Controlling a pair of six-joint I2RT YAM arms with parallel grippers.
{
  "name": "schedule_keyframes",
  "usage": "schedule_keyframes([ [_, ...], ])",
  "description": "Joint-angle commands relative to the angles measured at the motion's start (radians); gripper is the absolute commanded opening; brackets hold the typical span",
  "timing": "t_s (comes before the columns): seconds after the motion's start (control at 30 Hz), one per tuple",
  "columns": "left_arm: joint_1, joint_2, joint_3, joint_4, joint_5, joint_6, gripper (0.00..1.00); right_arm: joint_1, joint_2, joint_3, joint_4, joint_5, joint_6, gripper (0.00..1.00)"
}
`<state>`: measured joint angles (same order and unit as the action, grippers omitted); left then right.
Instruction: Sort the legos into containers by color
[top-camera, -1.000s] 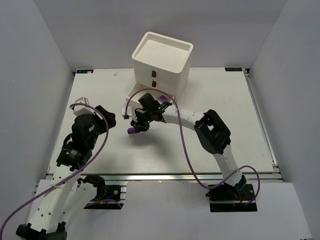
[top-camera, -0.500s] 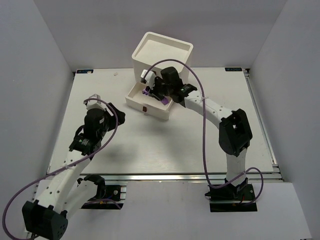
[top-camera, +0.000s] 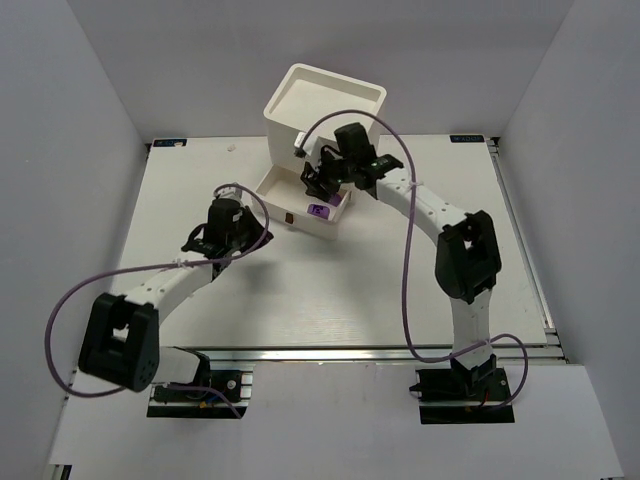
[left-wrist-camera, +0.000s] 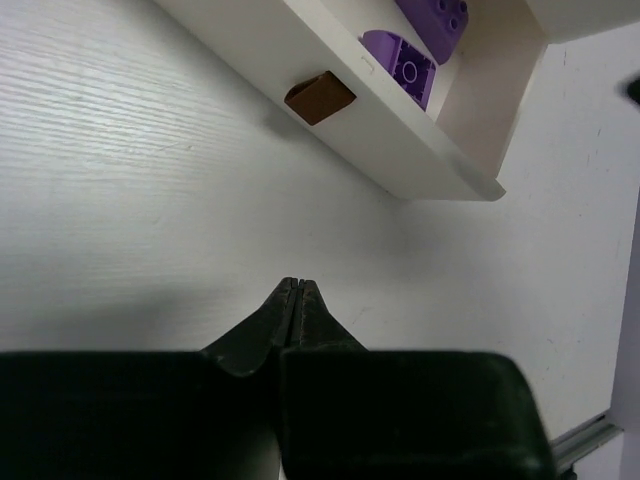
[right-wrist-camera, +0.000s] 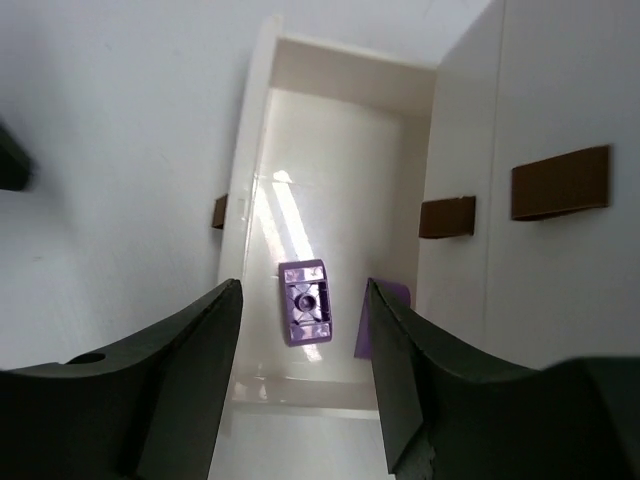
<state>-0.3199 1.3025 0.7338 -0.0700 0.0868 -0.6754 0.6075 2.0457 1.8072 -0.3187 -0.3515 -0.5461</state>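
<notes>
Right gripper (top-camera: 323, 178) is hanging over the pulled-out bottom drawer (right-wrist-camera: 250, 200) with its jaws spread and holding nothing. A purple brick (right-wrist-camera: 304, 312) is lying on the drawer floor right under it, so I'm reading this as the drop-off step for purple finishing. Left gripper (left-wrist-camera: 297, 290) is sitting low over the table (left-wrist-camera: 120, 200) just in front of the drawer, jaws pressed together, empty.

Next I'm judging either another pick, though no green or lime legos are showing to me, or a push on the drawer front, which is calling for the right arm lifting out first.

Table is looking matte white with a faint grain. Chest (top-camera: 285, 130) is boxy, smooth white plastic with a recessed top. Drawer is thin-walled and glossy inside. A second purple brick (right-wrist-camera: 385, 320) is lying beside the first, both hard and studded. Brown pull (left-wrist-camera: 320, 97) is a small flat rectangle.
</notes>
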Motion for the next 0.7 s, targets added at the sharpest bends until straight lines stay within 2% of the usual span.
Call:
schedule_keyframes([
  [0.0,0.001,0.084,0.064,0.105,0.108,-0.039,0.1,-0.026,-0.153,0.067,-0.002,-0.233,-0.011,0.58],
  [0.1,0.001,0.179,0.094,0.133,0.128,-0.068,0.13,-0.038,-0.223,0.029,0.099,-0.196,0.008,0.61],
  [0.13,0.001,0.202,0.101,0.156,0.134,-0.075,0.14,-0.038,-0.225,0.033,0.159,-0.093,0.026,0.72],
  [0.17,0.001,0.243,0.11,0.182,0.146,-0.085,0.15,-0.048,-0.199,0.047,0.174,-0.014,0.028,0.76],
  [0.23,0.001,0.282,0.118,0.206,0.154,-0.095,0.15,-0.066,-0.165,0.11,0.17,0.029,0.029,0.82],
  [0.57,0.001,0.46,0.206,0.263,0.214,-0.121,0.17,-0.143,0.011,0.285,0.116,0.036,0.008,0.82],
  [0.67,0.001,0.48,0.233,0.256,0.223,-0.116,0.17,-0.173,0.056,0.323,0.08,-0.024,0.014,0.81],
])
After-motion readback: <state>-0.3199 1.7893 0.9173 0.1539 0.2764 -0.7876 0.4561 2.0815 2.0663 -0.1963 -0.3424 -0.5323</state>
